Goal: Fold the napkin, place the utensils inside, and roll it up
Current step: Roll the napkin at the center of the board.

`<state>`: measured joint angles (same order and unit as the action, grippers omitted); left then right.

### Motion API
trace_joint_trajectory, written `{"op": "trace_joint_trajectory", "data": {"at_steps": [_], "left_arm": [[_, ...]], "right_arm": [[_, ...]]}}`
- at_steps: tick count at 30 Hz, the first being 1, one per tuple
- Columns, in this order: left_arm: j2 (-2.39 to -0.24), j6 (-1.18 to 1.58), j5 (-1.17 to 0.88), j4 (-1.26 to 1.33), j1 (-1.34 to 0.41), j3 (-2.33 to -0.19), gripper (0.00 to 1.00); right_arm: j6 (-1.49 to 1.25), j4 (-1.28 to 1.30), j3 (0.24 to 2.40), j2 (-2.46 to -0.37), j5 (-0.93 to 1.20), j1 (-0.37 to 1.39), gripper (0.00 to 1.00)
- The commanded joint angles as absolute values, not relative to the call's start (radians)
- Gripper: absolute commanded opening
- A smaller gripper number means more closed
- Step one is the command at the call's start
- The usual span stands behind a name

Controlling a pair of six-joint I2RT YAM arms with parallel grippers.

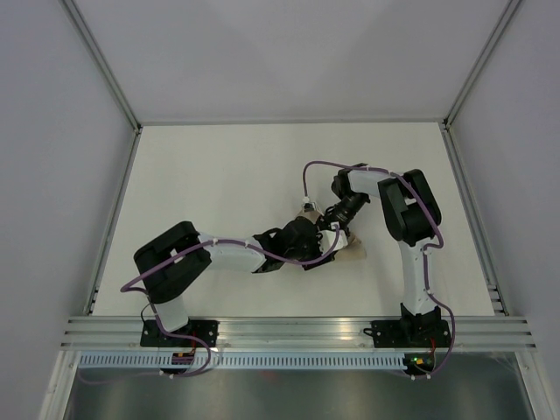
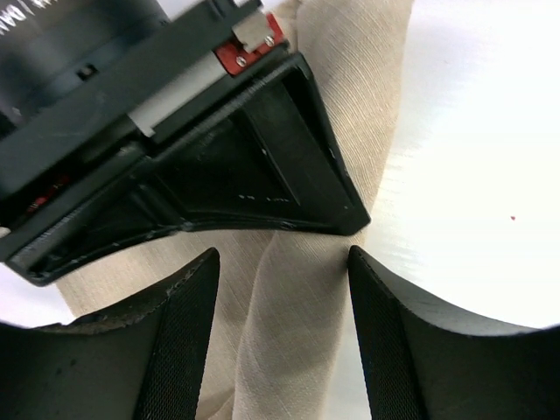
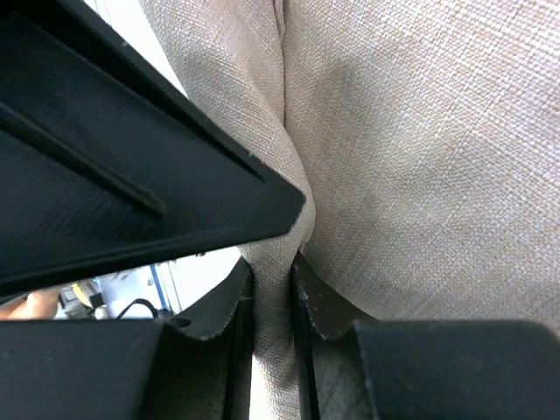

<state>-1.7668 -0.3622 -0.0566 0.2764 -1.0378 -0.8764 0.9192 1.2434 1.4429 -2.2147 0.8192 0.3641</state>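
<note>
The tan napkin point(image 1: 352, 254) lies bunched in a narrow folded strip at the middle of the table, mostly covered by both grippers. My left gripper point(image 2: 283, 255) stands open astride the napkin point(image 2: 293, 332), with gaps between the cloth and each finger. My right gripper point(image 3: 271, 273) is shut on a pinched ridge of the napkin point(image 3: 420, 149). In the top view the left gripper point(image 1: 317, 248) and the right gripper point(image 1: 337, 225) meet tip to tip over the cloth. The utensils are hidden.
The white table point(image 1: 219, 175) is bounded by metal rails point(image 1: 114, 219) at left and right and an aluminium rail point(image 1: 297, 328) at the near edge. The right gripper's black body point(image 2: 219, 157) sits very close in front of the left wrist camera.
</note>
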Motion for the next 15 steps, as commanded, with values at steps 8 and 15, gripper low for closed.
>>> {"op": "trace_joint_trajectory", "data": {"at_steps": [8, 15], "left_arm": [[-1.758, -0.377, -0.080, 0.296, -1.049, -0.845, 0.68], [-1.776, -0.383, -0.061, 0.301, -1.051, -0.859, 0.69]], "right_arm": [[0.956, 1.086, 1.443, -2.322, 0.592, 0.367, 0.10], [0.940, 1.078, 1.450, -2.327, 0.591, 0.364, 0.10]]}}
